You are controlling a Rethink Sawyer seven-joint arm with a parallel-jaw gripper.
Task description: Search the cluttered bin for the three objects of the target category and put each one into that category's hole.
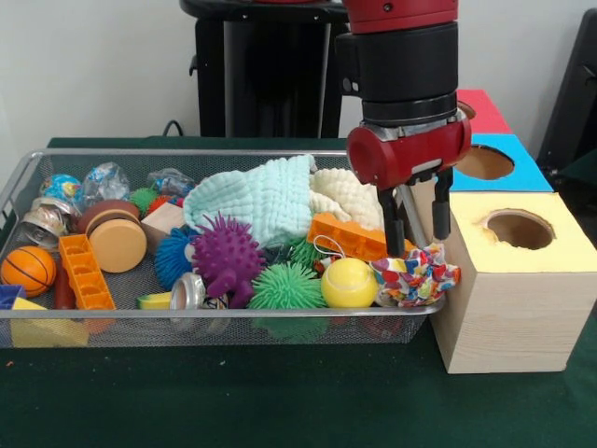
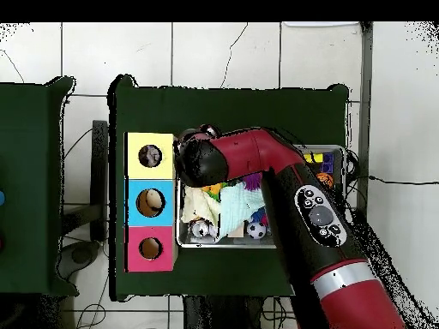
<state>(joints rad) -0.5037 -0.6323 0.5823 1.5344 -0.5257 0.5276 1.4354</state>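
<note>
Gripper [image 1: 417, 241] open, fingers straddling the multicolor rope toy [image 1: 416, 273] at lower right of wire bin [image 1: 19, 177]. Soft, light; pinch the knotted middle.

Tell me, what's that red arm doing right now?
Gripper open, poised over multicoloured cloth toy at wire bin corner. Yellow-topped hole has something inside. Yellow ball alongside.

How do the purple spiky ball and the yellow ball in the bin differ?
The purple spiky ball is covered in soft spikes; the yellow ball is smooth with a faint seam. The purple one looks larger than the yellow one. The yellow ball sits nearer the gripper, beside the multicoloured cloth; the purple one lies toward the bin's middle, next to the green spiky ball. Both are round and rest near the front wall.
</note>
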